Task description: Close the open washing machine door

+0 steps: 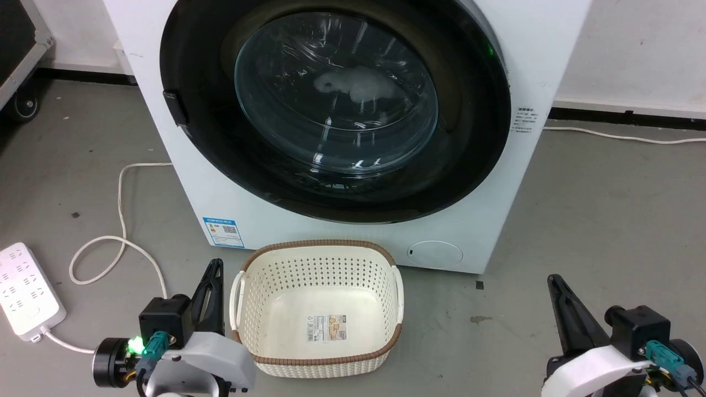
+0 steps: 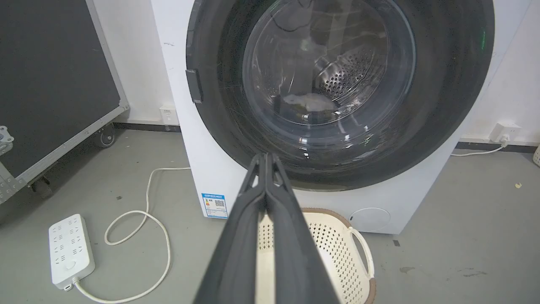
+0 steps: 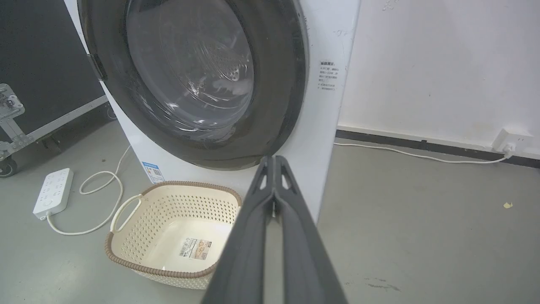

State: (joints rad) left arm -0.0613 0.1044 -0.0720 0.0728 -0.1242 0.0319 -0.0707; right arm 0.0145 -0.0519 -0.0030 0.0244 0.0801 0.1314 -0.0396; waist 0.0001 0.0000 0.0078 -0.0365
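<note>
At the far left of the head view a white power strip [image 1: 27, 289] lies on the grey floor, its cord [image 1: 118, 220] looping toward the washing machine [image 1: 543, 55]. The left end effector [image 1: 216, 266] sits low, just left of the basket, its two dark fingers pressed together and holding nothing. The cream perforated basket [image 1: 320, 243] with a brown rim stands on the floor right in front of the machine. Above it, the washing machine door [image 1: 336, 110] lies flat against the machine's white front, and a pale item [image 1: 353, 85] shows through its glass. At the lower right, the right end effector [image 1: 553, 280] also has its fingers together, well apart from the door.
</note>
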